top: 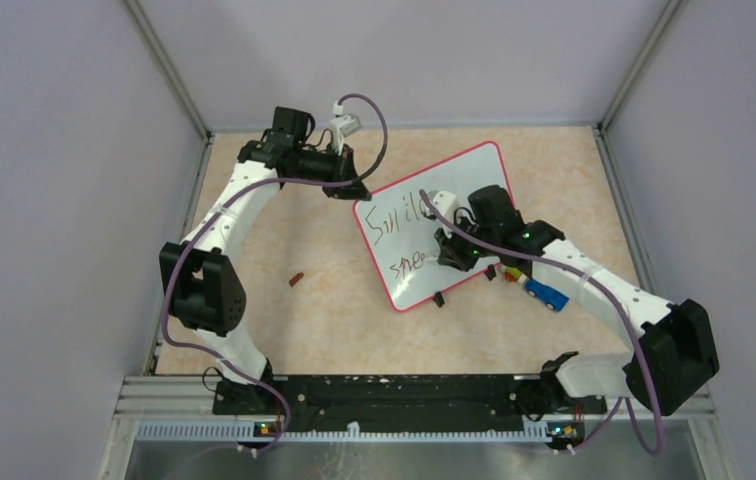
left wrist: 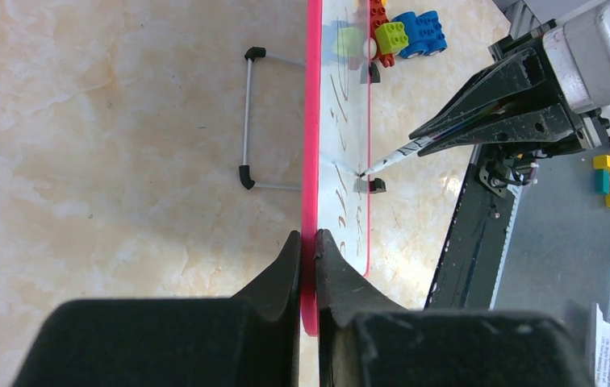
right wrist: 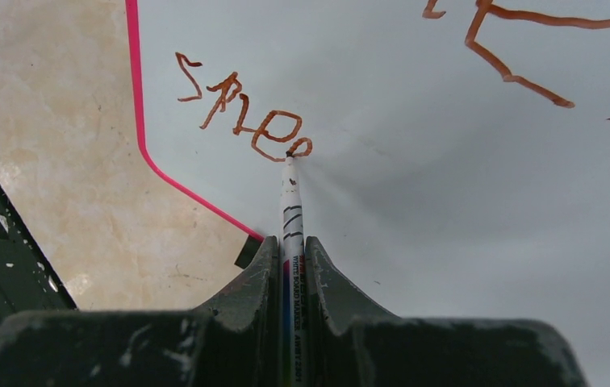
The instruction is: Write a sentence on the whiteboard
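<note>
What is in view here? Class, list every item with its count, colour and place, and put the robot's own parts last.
whiteboard: one, white with a pink rim, centre of the table, turned at an angle
sentence: two lines, brownish-red, on the whiteboard
marker: one, white barrel, tip on the second line
wire stand: one, silver with black ends, by the whiteboard's back
toy bricks: one cluster, blue, lime, red and yellow, beside the whiteboard's right edge
small brown piece: one, on the table left of the whiteboard
table: one, beige marbled
arms: two, white and black, bolted at the near edge
left gripper: one, black, shut on the whiteboard's rim
right gripper: one, black, shut on the marker
</note>
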